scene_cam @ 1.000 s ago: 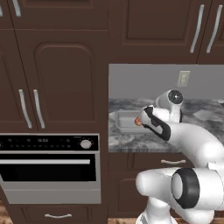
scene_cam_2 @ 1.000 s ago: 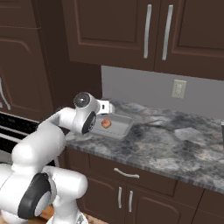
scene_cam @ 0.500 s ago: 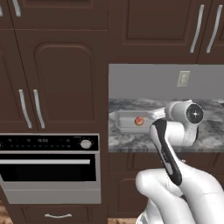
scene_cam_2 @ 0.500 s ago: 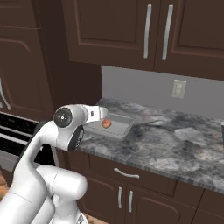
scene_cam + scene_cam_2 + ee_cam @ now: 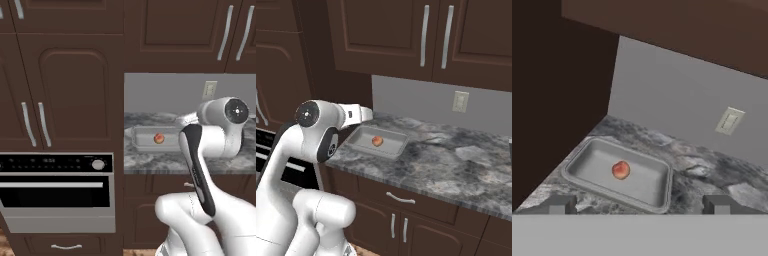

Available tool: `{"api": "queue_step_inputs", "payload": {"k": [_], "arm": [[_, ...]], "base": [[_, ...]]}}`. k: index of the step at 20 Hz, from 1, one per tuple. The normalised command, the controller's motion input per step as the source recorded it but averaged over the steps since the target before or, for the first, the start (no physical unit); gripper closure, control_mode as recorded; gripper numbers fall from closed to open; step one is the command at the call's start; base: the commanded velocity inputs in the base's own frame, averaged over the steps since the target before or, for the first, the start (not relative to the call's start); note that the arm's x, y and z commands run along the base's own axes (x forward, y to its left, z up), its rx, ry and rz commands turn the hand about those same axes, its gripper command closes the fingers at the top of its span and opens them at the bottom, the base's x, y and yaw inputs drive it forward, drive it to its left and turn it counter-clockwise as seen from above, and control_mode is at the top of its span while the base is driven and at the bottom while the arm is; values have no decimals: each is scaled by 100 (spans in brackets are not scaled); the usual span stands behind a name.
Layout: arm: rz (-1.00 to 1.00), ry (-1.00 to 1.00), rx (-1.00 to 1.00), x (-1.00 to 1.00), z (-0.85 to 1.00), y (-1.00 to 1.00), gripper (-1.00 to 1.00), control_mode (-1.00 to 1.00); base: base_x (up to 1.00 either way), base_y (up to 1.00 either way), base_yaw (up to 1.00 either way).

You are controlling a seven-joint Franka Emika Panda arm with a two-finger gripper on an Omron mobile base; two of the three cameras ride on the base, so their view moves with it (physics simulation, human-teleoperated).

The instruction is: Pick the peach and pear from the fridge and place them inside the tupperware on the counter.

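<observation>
peach [image 5: 620, 170]: laid inside the tupperware [image 5: 587, 177]
tupperware: set at the worktop [image 5: 456, 165] left end, near the back edge
claw [image 5: 639, 204]: spread wide, nothing pinched

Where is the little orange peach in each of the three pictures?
Left base view: the peach sits right of centre, inside the tupperware.
Right base view: the peach is just left of centre.
Hand view: the peach is left of centre, below the middle.
Shared landmark: the wall outlet.
</observation>
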Motion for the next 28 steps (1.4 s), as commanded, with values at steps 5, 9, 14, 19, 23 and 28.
{"api": "queue_step_inputs", "payload": {"k": [5,9,14,19,23,28], "arm": [[1,11,-5,-13,7,0,-100,100],[0,0,0,0,0,0,-100,100],[0,0,0,0,0,0,-100,100],[0,0,0,0,0,0,-100,100],[0,0,0,0,0,0,-100,100],[0,0,0,0,0,0,-100,100]], "base": [[-17,-7,1],[-61,-66,0],[-76,-98,-4],[-49,-100,-12],[-25,-100,-15],[-4,-100,-17]]}}
